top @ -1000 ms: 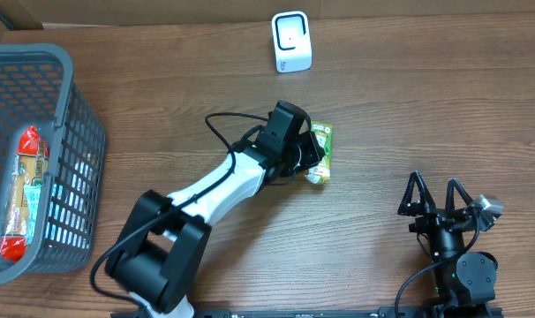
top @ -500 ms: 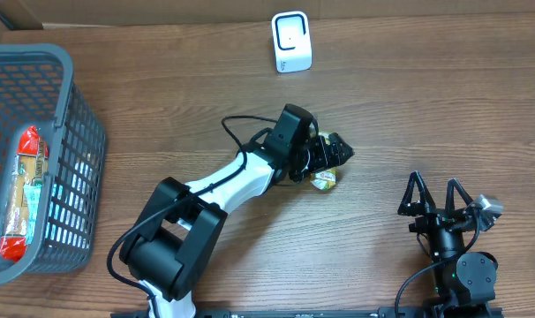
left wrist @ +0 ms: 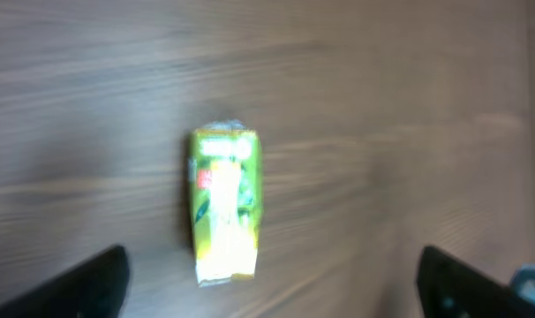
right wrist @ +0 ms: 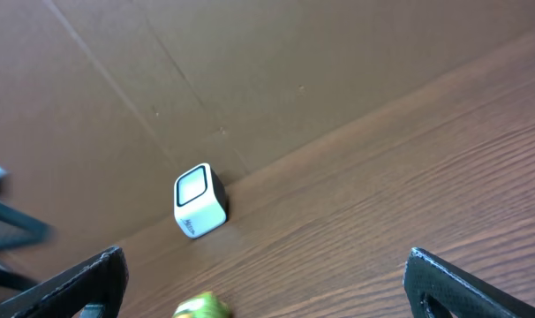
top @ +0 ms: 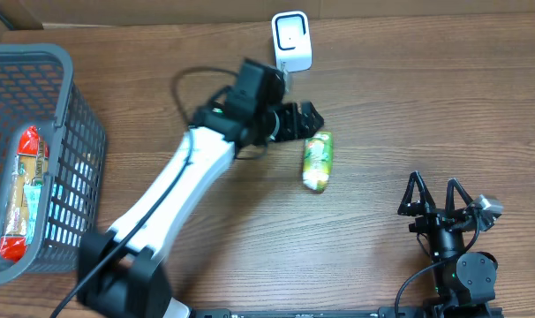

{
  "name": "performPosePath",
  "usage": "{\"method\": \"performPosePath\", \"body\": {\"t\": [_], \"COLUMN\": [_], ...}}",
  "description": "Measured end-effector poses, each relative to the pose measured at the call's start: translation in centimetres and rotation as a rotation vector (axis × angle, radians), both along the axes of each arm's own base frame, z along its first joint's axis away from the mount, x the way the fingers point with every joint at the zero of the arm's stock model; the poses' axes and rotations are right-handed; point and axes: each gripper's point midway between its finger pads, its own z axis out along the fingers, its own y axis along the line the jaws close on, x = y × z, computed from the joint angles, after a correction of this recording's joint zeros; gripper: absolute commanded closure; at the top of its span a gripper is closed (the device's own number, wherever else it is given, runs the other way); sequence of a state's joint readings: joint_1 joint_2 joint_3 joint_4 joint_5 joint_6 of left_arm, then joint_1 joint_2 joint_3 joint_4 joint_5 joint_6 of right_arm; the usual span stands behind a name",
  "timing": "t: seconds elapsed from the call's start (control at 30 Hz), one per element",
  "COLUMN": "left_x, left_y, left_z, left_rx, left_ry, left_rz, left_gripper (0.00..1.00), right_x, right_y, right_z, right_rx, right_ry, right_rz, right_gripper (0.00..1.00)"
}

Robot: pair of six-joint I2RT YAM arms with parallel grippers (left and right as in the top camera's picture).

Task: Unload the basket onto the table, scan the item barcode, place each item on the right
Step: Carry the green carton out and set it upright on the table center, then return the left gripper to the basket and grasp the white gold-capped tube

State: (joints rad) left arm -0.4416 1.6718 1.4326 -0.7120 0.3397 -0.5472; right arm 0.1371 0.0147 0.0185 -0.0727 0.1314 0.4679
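- Table (top: 426, 106): bare wood was seen across the far right and between the scanner (top: 291, 41) and the right gripper (top: 436, 196).
- Packet (top: 317, 162): laid flat near the middle, uncovered from above, with bare wood on every side in the left wrist view.
- Left gripper (top: 310, 122): held spread between the packet's far end and the scanner.
- Left arm (top: 179, 181): stretched diagonally from the near edge, so approach from the left was barred.
- Basket (top: 84, 97): stood at the left edge, well apart.
- Cardboard wall (top: 144, 11): the far edge was closed off.
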Motion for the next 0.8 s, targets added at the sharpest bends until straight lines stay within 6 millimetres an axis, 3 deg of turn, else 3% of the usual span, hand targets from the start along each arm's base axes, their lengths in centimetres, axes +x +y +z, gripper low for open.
{"method": "performPosePath", "body": {"t": [0.13,0.27,0.53,0.67,0.8], "left_x": [-0.5,-1.1,-1.5,-3.3,-6.2], "left_y": [5.1,9.9,24.2,31.3,37.6], "left_z": [6.0,10.7,19.3,21.4,21.2], "left_rx": [0.178,0.292,0.384,0.418,0.451], "left_ry": [-0.115,-0.173,-0.25,-0.251,-0.184], "left_rz": [0.057,0.107,0.466,0.678,0.872], "left_gripper": [0.0,0.0,0.0,0.0,0.04], "right_x": [0.0,0.0,0.0,0.0,0.0], "right_y": [0.0,0.0,0.0,0.0,0.0], "right_z": [0.0,0.0,0.0,0.0,0.0], "right_rx": [0.0,-0.001,-0.001,-0.001,0.0], "right_ry": [-0.001,-0.001,-0.001,0.0,-0.001], "right_rz": [0.0,0.0,0.0,0.0,0.0], "right_gripper": [0.0,0.0,0.0,0.0,0.0]}}
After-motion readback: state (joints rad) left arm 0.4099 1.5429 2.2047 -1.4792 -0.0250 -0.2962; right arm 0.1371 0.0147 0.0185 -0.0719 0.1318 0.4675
